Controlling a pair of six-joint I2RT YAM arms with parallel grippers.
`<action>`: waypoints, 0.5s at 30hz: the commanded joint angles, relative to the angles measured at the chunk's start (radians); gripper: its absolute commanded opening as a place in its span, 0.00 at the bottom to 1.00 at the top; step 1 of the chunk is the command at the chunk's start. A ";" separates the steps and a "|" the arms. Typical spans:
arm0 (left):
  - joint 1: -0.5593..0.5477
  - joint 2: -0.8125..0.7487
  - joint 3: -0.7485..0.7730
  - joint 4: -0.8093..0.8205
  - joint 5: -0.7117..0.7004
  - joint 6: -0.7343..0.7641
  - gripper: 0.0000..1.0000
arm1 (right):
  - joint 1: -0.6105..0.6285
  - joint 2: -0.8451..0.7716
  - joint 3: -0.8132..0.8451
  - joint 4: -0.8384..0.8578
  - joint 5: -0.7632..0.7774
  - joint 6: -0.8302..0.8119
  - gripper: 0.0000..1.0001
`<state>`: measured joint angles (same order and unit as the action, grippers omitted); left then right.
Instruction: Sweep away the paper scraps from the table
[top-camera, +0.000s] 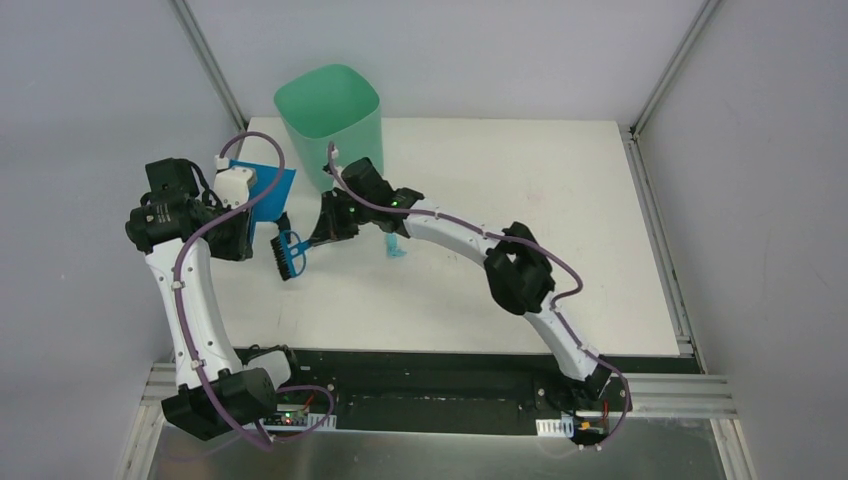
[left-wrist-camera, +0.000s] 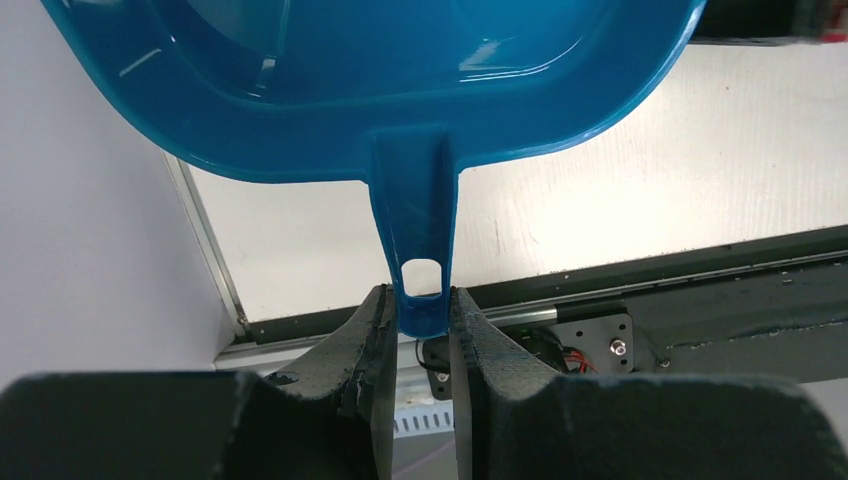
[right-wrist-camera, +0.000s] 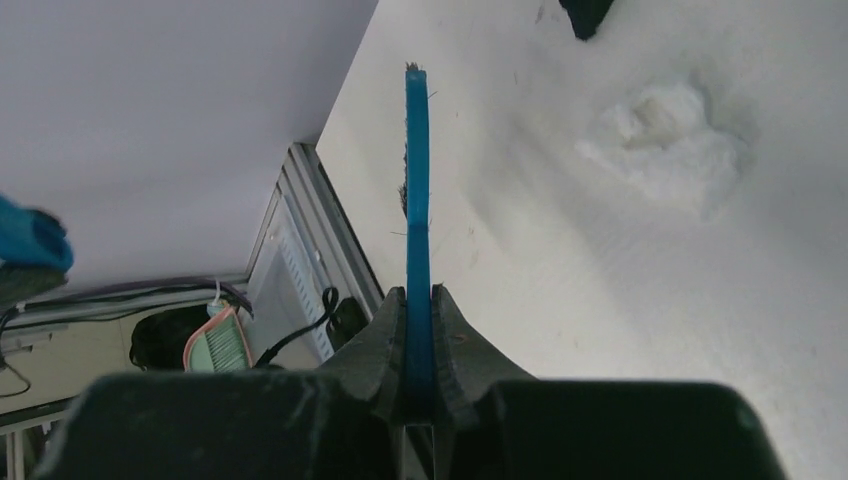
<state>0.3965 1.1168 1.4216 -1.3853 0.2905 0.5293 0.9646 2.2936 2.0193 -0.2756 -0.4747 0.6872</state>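
The left gripper (left-wrist-camera: 420, 310) is clamped on the handle of the blue plastic dustpan (left-wrist-camera: 400, 80), near the mint-green plastic bin (top-camera: 330, 115). The right gripper (right-wrist-camera: 420, 300) pinches the blue hand brush with black bristles (top-camera: 288, 252). Of the paper scraps (right-wrist-camera: 665, 140) I make out a white crumpled wad and a light blue one on the white desk (top-camera: 520, 180) beside the brush. They look feather-light and soft, better swept than pinched. No writing shows.

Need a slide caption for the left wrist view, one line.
Left gripper shut on the handle end of the blue dustpan, pan held out over the white table near its black front edge.
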 joint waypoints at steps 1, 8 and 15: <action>0.005 -0.043 0.027 -0.003 -0.004 0.028 0.07 | 0.033 0.112 0.210 0.054 0.043 -0.048 0.00; 0.006 -0.028 0.040 -0.025 -0.059 0.031 0.07 | 0.038 0.267 0.410 -0.010 0.224 -0.028 0.00; 0.006 -0.017 0.099 -0.091 -0.061 0.012 0.07 | 0.010 0.401 0.501 0.037 0.318 0.033 0.00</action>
<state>0.3969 1.1019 1.4384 -1.4353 0.2356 0.5407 0.9989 2.6308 2.4447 -0.2802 -0.2642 0.6674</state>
